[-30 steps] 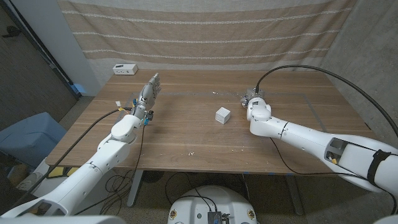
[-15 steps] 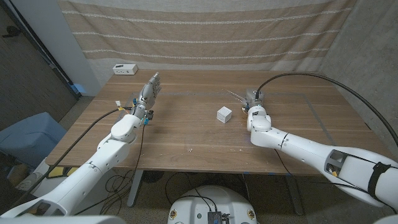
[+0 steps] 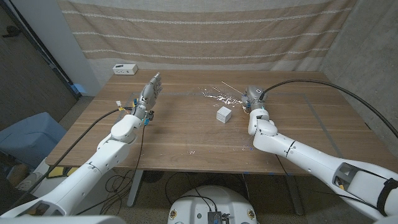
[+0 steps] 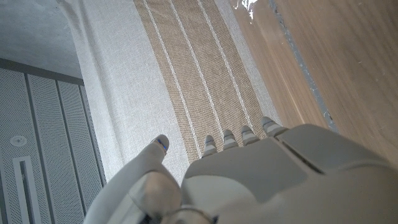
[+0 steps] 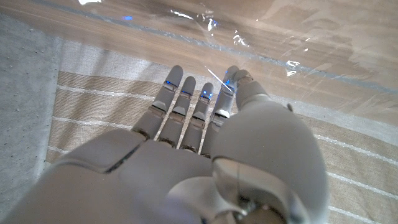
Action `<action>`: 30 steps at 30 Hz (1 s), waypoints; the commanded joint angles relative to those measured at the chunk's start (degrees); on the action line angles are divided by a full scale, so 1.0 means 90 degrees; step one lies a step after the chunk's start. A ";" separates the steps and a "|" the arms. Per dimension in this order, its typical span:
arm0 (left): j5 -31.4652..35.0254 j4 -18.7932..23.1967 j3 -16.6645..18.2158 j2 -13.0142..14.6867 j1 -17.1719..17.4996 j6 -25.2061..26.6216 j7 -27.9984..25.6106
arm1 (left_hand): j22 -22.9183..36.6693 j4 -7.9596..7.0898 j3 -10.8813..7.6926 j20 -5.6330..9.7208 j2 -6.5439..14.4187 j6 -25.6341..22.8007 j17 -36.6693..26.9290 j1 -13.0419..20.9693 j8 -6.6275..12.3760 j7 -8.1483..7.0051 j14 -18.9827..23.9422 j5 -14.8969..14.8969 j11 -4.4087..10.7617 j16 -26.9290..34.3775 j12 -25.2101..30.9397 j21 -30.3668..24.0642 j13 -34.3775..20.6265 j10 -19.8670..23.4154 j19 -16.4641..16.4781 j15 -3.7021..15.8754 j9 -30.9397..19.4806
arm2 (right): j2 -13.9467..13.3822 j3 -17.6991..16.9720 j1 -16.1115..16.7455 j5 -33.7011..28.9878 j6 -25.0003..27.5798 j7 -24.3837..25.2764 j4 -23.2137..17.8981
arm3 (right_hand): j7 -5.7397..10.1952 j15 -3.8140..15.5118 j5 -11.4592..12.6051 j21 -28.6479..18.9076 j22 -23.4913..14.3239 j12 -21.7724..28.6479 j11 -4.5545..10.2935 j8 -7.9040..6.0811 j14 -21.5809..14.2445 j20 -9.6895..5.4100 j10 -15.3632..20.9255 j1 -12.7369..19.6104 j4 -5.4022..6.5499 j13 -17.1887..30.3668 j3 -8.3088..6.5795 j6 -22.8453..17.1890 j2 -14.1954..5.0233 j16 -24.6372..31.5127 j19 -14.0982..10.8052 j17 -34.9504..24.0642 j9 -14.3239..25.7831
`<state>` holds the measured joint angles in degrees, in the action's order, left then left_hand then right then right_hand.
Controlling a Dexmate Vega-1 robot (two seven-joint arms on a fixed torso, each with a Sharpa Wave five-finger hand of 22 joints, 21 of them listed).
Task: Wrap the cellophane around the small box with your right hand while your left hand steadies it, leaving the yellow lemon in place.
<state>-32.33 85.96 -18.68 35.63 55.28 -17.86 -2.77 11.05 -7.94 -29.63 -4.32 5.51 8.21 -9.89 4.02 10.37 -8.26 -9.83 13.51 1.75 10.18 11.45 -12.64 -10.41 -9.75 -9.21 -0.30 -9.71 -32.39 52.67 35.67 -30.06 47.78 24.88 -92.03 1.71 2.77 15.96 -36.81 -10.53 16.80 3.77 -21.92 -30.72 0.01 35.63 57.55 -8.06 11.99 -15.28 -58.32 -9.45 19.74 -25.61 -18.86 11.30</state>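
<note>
A small white box (image 3: 224, 114) stands on the wooden table (image 3: 186, 134) near the middle. Just behind it, a crinkled clear cellophane (image 3: 216, 94) sheet stretches left from my right hand (image 3: 253, 98), which is behind and right of the box. In the right wrist view, the thumb and a finger of my right hand (image 5: 205, 137) pinch an edge of the cellophane (image 5: 205, 25), with the other fingers straight. My left hand (image 3: 149, 92) is far left of the box with straight fingers and holds nothing. The left wrist view shows my left hand (image 4: 249, 168) pointing toward the curtain.
A small white device (image 3: 125, 69) sits at the table's back left corner. A striped curtain (image 3: 205, 31) hangs behind the table. Bare wood lies in front of the box and between it and my left hand.
My right hand has risen a little. The cellophane, bunched by the right hand before, now spreads out to the left behind the box. The left arm has not moved.
</note>
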 commanded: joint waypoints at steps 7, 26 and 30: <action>-0.0038 0.0011 -0.0013 0.0014 0.0043 -0.0101 0.0116 | 0.0010 0.0015 -0.0062 -0.0001 0.0229 0.0003 -0.0003 0.0071 0.0004 0.0009 -0.0785 -0.0007 -0.0028 0.0008 0.0006 -0.0001 -0.0019 -0.0420 -0.0056 0.0019 -0.0031 | -0.0683 0.0029 0.0386 -0.0358 0.0353 -0.0930 -0.1553 | -0.0056 0.0702 -0.0059 -0.0016 -0.0022 -0.0050 0.0010 -0.0040 -0.0050 0.0019 0.0077 0.0022 0.0025 0.0005 -0.0082 0.0010 -0.0019 -0.0002 0.0007 -0.0023 0.0011; -0.0055 0.0062 0.0002 0.0039 0.0110 -0.0172 0.0174 | 0.0010 0.0020 -0.0067 -0.0007 0.0230 -0.0004 -0.0002 0.0075 0.0006 0.0018 -0.0778 -0.0010 -0.0033 0.0010 0.0013 -0.0003 -0.0019 -0.0410 -0.0050 0.0017 -0.0031 | -0.0943 0.0158 0.0736 -0.1121 0.0587 -0.1532 -0.2519 | -0.0059 0.0698 -0.0157 -0.0034 -0.0021 -0.0098 -0.0033 -0.0056 -0.0089 0.0030 0.0152 0.0006 0.0061 0.0008 -0.0158 0.0018 -0.0010 -0.0025 0.0032 -0.0041 0.0012; -0.0046 0.0067 0.0002 0.0042 0.0118 -0.0190 0.0178 | 0.0010 0.0021 -0.0068 -0.0011 0.0230 -0.0006 -0.0002 0.0076 0.0007 0.0018 -0.0776 -0.0011 -0.0037 0.0011 0.0014 -0.0002 -0.0019 -0.0407 -0.0051 0.0022 -0.0031 | -0.1023 0.0174 0.0817 -0.1303 0.0584 -0.1687 -0.2675 | -0.0054 0.0696 -0.0173 -0.0038 -0.0020 -0.0111 -0.0027 -0.0055 -0.0093 0.0034 0.0154 0.0006 0.0063 0.0008 -0.0172 0.0028 -0.0005 -0.0032 0.0033 -0.0040 0.0012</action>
<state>-32.71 86.36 -18.76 35.89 56.05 -19.21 -1.41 11.04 -7.70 -29.86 -4.32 5.51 8.21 -9.89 4.02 10.37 -8.26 -9.83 13.51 1.75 10.18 11.46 -12.64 -10.41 -9.75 -9.21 -0.30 -9.71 -39.92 53.57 41.13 -37.24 52.09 12.93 -111.50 1.42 3.07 14.58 -36.81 -10.53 15.87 3.48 -21.86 -31.02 0.23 36.77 57.54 -7.54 12.00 -16.28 -58.00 -9.44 19.48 -25.37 -19.02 11.33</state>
